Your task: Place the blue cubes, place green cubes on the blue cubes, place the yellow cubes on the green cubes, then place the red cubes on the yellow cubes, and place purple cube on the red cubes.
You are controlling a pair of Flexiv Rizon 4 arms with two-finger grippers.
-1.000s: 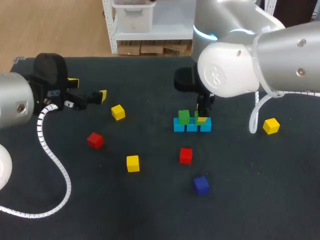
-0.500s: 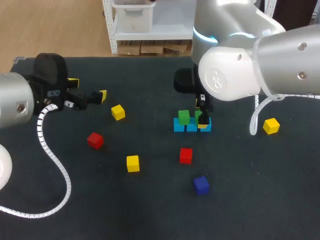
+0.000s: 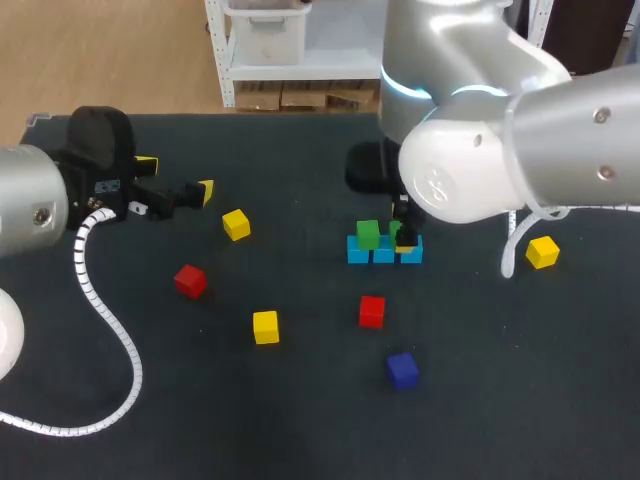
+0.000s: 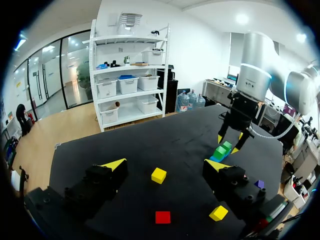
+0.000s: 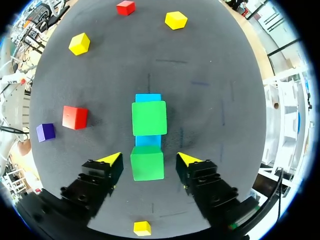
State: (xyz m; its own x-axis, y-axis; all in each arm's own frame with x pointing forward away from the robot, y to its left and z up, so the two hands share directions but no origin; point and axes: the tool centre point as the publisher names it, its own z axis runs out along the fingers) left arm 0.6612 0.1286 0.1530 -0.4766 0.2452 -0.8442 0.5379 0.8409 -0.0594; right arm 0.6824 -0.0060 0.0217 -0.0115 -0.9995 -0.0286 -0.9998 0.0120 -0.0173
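My right gripper [image 5: 150, 159] stood spread around a plain bright green cube [image 5: 147, 165], fingers clear of its sides. It sat on the blue row [image 5: 148, 140], beside a second green cube [image 5: 149, 118]. My left gripper [image 4: 165, 164] hung spread and empty.

At frame centre, a row of blue cubes [image 3: 384, 254] carries two green cubes [image 3: 368, 234]. Three yellow cubes [image 3: 265, 326], two red cubes [image 3: 371, 311] and a purple cube [image 3: 402, 369] lie scattered around.
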